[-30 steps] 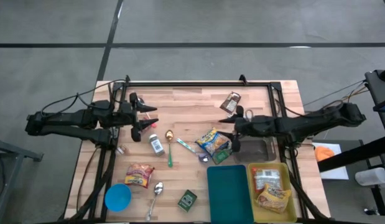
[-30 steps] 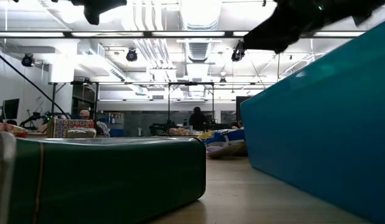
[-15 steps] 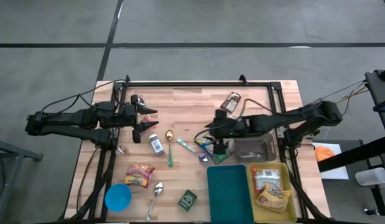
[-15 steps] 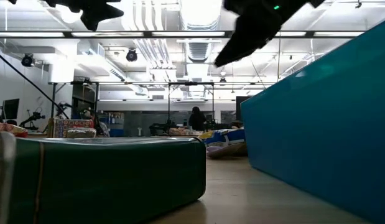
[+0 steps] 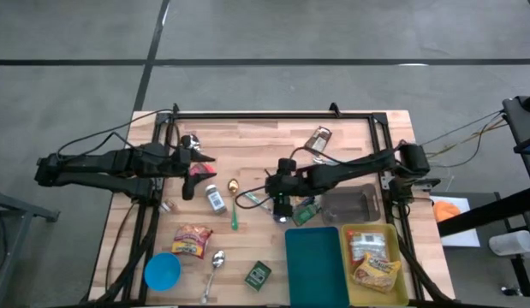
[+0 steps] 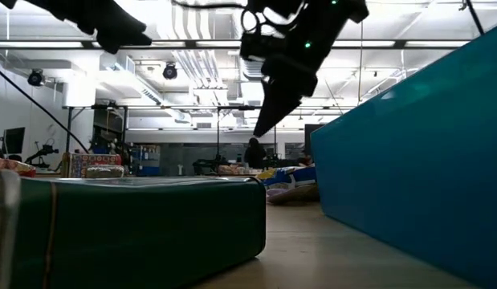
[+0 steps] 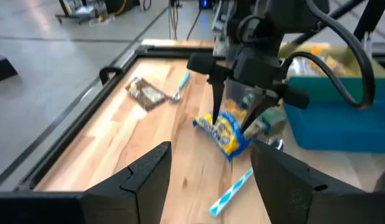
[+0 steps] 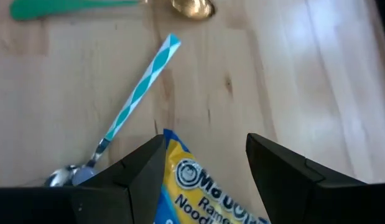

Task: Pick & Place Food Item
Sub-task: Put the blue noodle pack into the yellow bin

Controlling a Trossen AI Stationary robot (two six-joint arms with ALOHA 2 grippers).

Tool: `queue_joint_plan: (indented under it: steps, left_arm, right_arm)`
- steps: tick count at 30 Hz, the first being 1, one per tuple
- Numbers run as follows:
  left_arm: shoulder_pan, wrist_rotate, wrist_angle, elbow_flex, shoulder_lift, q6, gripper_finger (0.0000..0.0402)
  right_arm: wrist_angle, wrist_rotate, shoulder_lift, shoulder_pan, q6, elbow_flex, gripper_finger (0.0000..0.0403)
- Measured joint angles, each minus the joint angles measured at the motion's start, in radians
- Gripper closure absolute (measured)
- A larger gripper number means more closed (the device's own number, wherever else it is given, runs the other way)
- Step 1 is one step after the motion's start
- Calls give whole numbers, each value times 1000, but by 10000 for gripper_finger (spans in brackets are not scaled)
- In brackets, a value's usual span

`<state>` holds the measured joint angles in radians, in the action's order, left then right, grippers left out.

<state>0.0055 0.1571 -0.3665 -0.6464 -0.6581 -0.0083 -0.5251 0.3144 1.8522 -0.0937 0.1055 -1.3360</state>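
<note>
A yellow noodle packet (image 7: pixel 224 132) lies flat on the wooden table near its middle; in the high view my right arm covers most of it. My right gripper (image 5: pixel 280 204) hangs open just above it, tipped steeply down. In the right wrist view its two fingers stand on either side of the packet's near corner (image 8: pixel 195 177) without touching it. My left gripper (image 5: pixel 201 168) waits open above the table's left part, pointing toward the packet.
A blue-striped spoon (image 8: pixel 137 96) and a green-handled gold spoon (image 5: pixel 234 205) lie beside the packet. A teal bin (image 5: pixel 316 265), a yellow bin (image 5: pixel 398 278) and a dark tray (image 5: pixel 348 205) sit at the near right. Green tin (image 5: pixel 258 275), blue bowl (image 5: pixel 162 271) and snack bag (image 5: pixel 192 240) lie near left.
My right gripper has reached from the table's right side toward its left, sunk and tipped steeply downward, ending over the noodle packet. My left gripper has tipped a little downward in place. Neither gripper's finger gap has changed.
</note>
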Motion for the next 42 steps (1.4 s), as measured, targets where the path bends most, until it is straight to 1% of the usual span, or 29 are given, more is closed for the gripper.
queue_joint_plan:
  steps: [3,11,18,25,30,42]
  left_arm:
    - [0,0,-36,0,0,0,180]
    - [0,0,-66,0,0,0,180]
    - [0,0,-66,0,0,0,180]
    - [0,0,-66,0,0,0,180]
    - [0,0,-66,0,0,0,180]
    - [0,0,-66,0,0,0,180]
  right_arm:
    - [-52,-24,35,-2,8,-33,181]
    - [-46,-57,98,-6,-7,-40,181]
    - [-48,-53,160,-5,-34,-62,181]
    - [-33,-55,162,-2,-38,-62,181]
    - [-10,-103,162,-2,-38,-60,181]
    - [8,-104,211,29,-57,-60,181]
